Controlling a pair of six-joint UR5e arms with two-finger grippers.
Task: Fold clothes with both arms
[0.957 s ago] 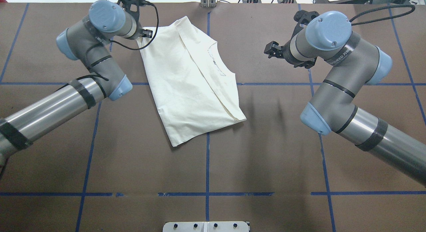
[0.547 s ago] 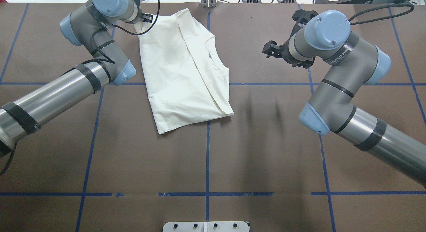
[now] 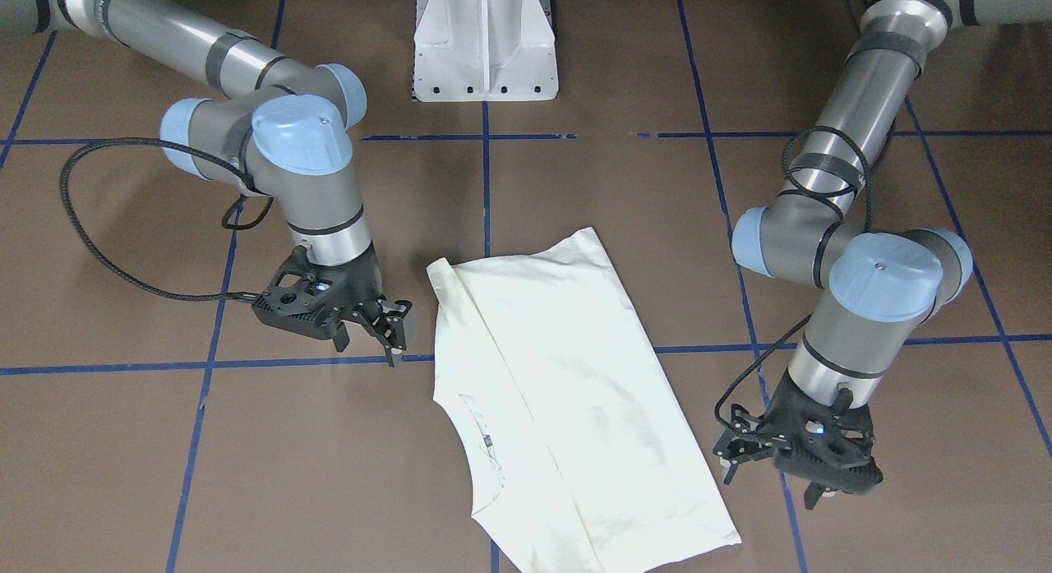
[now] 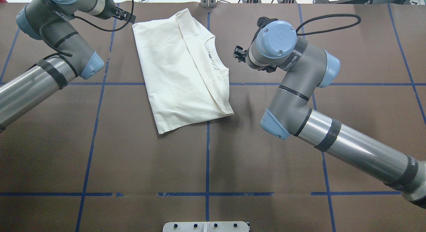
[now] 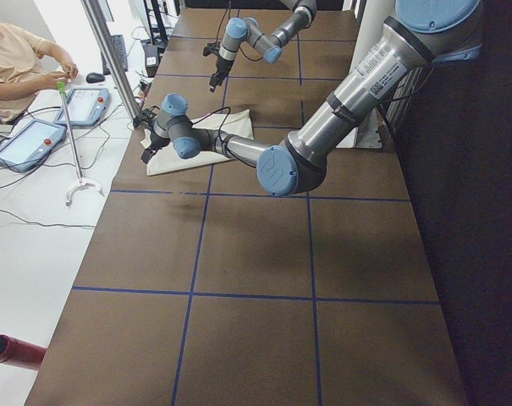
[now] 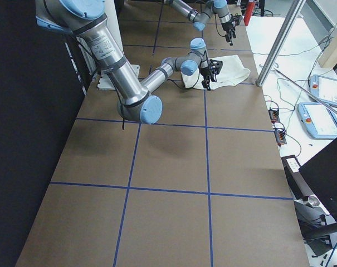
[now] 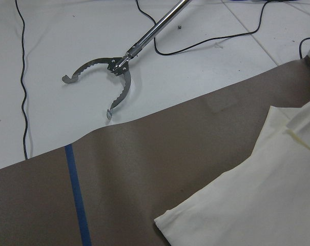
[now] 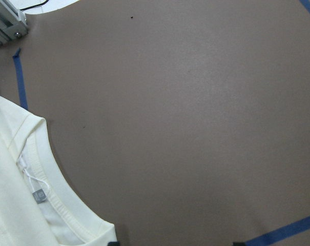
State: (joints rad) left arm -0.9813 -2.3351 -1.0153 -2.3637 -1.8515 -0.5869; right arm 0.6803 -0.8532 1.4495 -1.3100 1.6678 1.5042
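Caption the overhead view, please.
Folded cream shirt on the table; left gripper and right gripper both clear of it.

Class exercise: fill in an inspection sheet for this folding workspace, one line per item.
Surface: brown table cover with a blue tape grid, flat.
Job's things: cream T-shirt, folded, plain side up, collar towards the right gripper.
Clutter: nothing seen.
Grippers: left gripper open, by the shirt's far corner, not gripping; right gripper open, beside the collar, apart from it.
Cables: right-arm cable and left-arm cable, black loops.
Surroundings: grabber tool on the floor; seated person at the table's end.
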